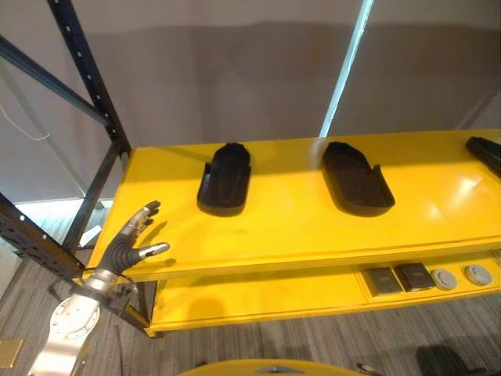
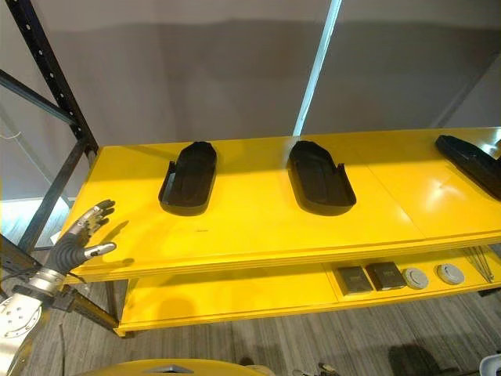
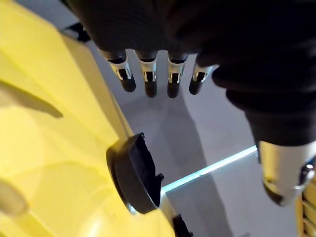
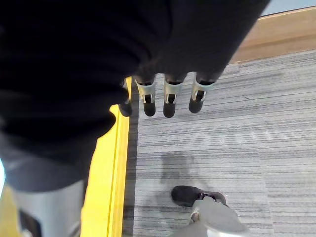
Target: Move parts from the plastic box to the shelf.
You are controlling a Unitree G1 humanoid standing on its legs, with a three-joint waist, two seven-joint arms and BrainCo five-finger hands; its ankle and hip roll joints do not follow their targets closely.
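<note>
Left hand (image 1: 125, 247) at the shelf's (image 1: 282, 227) near left corner, fingers released, empty. Right hand (image 4: 168, 96) over grey floor (image 4: 222, 148), fingers relaxed, empty. Two black parts (image 1: 225, 178) (image 1: 357, 178) lie mid-shelf, toward the far edge; a third part (image 2: 470, 163) at the right end.

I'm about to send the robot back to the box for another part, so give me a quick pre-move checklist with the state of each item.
1. Left hand empty, fingers relaxed at the shelf's left end: ok.
2. Right hand empty, fingers straight over the floor: ok.
3. Placed parts lying flat on the top shelf: left part and middle part ok.
4. Third part at the right end, partly cut off: cannot tell.
5. Free space between parts: ok.
6. Plastic box location: cannot tell.
</note>
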